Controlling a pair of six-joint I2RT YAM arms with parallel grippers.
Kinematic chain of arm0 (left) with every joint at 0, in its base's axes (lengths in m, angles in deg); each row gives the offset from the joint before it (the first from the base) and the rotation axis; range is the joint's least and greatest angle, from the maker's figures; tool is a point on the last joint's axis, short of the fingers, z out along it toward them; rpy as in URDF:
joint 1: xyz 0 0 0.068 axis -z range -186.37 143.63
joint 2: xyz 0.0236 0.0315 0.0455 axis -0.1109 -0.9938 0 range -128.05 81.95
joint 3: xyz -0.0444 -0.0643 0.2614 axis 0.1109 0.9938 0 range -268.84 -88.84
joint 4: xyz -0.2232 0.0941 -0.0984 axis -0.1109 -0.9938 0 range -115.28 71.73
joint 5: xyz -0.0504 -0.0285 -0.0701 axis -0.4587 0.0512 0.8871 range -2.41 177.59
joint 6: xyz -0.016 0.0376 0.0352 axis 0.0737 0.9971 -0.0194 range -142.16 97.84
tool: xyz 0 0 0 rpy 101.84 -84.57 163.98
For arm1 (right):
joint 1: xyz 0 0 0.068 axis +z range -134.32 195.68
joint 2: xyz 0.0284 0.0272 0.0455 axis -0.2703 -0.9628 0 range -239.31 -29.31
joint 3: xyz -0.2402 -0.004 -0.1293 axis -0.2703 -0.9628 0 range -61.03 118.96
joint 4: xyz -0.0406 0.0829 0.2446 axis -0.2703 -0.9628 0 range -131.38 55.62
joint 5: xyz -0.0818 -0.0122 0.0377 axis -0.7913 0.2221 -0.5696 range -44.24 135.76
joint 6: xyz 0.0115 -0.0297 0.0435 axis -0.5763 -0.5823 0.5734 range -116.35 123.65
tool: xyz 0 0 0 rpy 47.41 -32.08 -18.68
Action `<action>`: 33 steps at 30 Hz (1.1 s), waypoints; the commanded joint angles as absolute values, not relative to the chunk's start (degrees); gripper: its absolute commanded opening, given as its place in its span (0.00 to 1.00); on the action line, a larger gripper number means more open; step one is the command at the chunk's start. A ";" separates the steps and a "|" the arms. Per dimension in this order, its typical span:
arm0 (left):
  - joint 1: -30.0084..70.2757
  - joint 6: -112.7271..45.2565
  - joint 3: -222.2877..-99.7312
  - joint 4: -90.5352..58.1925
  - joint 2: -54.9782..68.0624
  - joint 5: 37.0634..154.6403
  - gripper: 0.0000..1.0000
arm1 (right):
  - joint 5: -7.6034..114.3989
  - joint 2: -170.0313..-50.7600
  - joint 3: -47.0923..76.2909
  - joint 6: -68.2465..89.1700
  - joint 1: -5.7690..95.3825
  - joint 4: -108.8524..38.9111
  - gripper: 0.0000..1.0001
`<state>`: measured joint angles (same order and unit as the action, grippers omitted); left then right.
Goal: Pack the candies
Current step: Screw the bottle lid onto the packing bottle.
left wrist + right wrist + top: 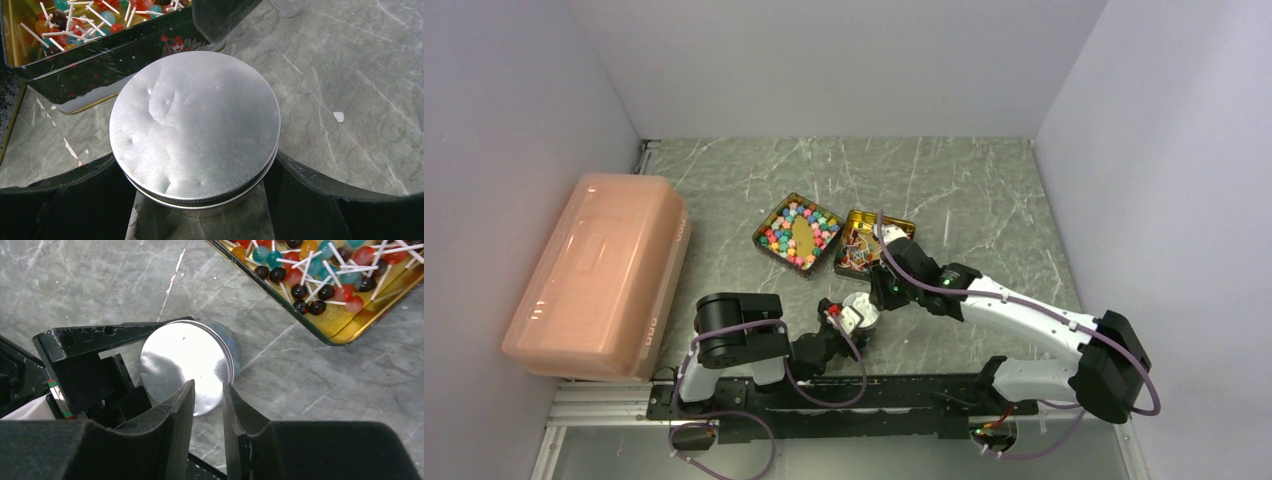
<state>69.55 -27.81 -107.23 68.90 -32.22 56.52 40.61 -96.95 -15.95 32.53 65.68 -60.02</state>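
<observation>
Multicoloured candies (pixel 799 232) fill the left gold tin (pixel 764 238) at mid table. The tin beside it (pixel 901 224) holds small round sweets on white sticks (pixel 320 270), which also show in the left wrist view (pixel 75 22). My left gripper (pixel 849 318) (pixel 197 200) is shut on a small clear round jar (pixel 195 127) with a silvery lid, upright on the table. My right gripper (pixel 886 285) (pixel 208 390) hovers just above the jar's lid (pixel 185 357), jaws a narrow gap apart and empty.
A large orange plastic lidded box (pixel 599 275) lies at the left edge of the table. Grey walls close in the left, back and right. The left gripper's black finger (pixel 100 340) sits against the jar's far side in the right wrist view.
</observation>
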 commanded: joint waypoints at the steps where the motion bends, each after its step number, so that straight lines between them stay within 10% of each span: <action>1: 69.40 -29.98 -107.71 77.00 -33.25 58.30 0.76 | 45.00 -98.78 -13.30 30.15 64.72 -55.32 0.30; 33: 69.40 -30.16 -107.93 77.00 -33.51 58.80 0.76 | 51.91 -104.98 -17.75 28.61 61.31 -50.27 0.17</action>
